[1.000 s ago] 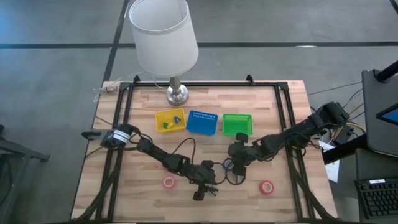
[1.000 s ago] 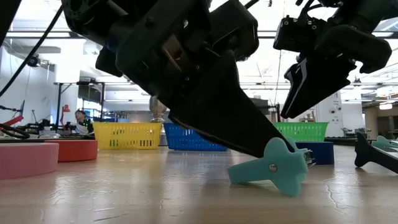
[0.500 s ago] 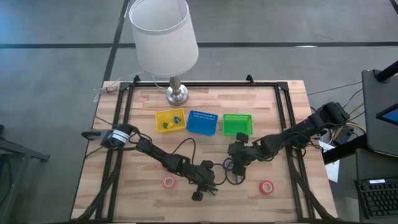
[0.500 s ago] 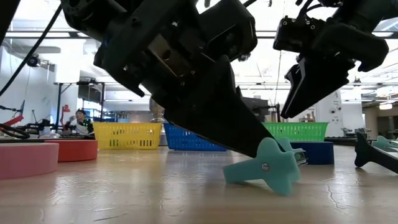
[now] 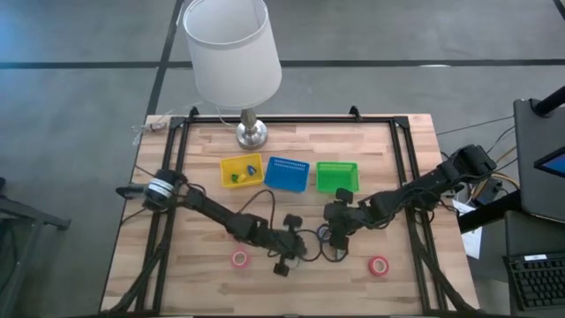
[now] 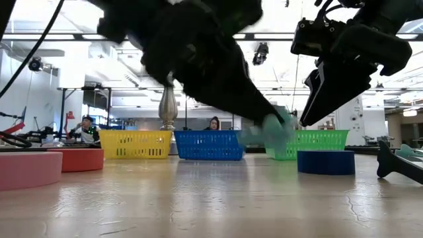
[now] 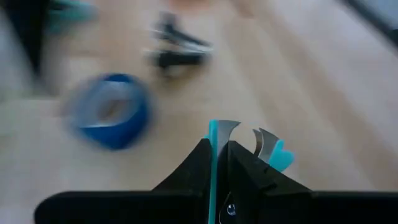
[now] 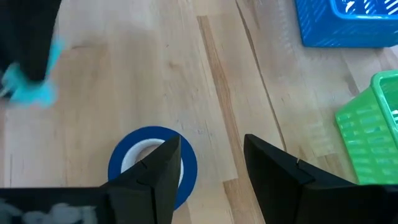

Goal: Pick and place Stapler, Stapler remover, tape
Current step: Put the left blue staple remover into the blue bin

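Observation:
My left gripper (image 7: 219, 155) is shut on a teal stapler remover (image 6: 271, 129) and holds it above the table near the front middle (image 5: 298, 250). Just to its right, my right gripper (image 8: 208, 155) hangs open over a blue tape roll (image 8: 152, 165), which lies flat on the table (image 5: 324, 234) below its fingers. Two red tape rolls (image 5: 239, 259) (image 5: 379, 265) lie flat near the front edge. A stapler is not plainly in view. My left gripper pinches a thin teal part of the remover (image 7: 213, 134) between its two fingers. The remover's metal claws (image 7: 264, 140) stick out past the fingertips. The low view shows the remover lifted clear of the table.
Yellow (image 5: 241, 171), blue (image 5: 288, 174) and green (image 5: 337, 176) baskets stand in a row behind the arms; small things lie in the yellow one. A lamp (image 5: 251, 134) stands at the far edge. A small dark tool (image 7: 177, 50) lies beyond the blue tape.
My left gripper has taken hold of the teal stapler remover, which stood on the table. The remover first tipped and is now lifted clear. My right gripper has kept still.

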### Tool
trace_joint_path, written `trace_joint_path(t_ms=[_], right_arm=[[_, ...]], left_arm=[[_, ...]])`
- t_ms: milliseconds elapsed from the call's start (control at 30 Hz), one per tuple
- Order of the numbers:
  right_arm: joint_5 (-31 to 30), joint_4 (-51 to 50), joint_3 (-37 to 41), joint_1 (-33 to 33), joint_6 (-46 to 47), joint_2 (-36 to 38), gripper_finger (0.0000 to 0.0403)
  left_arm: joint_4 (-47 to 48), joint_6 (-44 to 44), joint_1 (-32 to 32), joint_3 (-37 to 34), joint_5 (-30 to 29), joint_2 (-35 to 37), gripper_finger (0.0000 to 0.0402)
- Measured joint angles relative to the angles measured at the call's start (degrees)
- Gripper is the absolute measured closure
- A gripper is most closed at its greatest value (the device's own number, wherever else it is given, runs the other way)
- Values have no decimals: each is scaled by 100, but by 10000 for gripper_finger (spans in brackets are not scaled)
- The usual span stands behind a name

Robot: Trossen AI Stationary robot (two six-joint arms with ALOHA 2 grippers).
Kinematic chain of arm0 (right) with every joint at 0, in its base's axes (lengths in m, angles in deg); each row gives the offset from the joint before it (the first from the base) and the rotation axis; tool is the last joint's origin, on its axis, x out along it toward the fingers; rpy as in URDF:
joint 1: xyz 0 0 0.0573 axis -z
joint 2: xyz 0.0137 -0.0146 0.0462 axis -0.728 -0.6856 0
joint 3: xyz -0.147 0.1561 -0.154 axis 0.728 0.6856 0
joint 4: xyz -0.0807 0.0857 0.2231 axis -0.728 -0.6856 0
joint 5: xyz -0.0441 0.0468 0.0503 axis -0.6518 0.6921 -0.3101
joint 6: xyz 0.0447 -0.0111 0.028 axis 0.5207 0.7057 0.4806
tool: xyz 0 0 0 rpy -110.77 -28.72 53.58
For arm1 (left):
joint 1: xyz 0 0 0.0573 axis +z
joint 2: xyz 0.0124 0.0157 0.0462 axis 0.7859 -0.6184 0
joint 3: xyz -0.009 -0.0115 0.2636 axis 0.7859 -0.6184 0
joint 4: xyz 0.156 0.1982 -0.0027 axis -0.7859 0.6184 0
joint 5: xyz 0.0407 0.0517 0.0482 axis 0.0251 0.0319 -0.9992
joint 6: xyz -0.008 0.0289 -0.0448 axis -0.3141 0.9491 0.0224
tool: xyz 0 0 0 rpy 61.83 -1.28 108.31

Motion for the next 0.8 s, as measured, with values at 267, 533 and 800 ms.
trace_joint_path(t_ms=[267, 533, 800], right_arm=[[-2, -1, 17, 0, -8, -2, 232], [-3, 9, 38, 0, -22, -2, 232], [-4, 13, 41, 0, 22, -2, 232]], left_arm=[[1005, -705, 647, -52, -2207, 1039, 363], [1145, -1536, 1725, -55, -2416, 1154, 360], [1265, -2320, 2242, -275, -2332, 664, 354]])
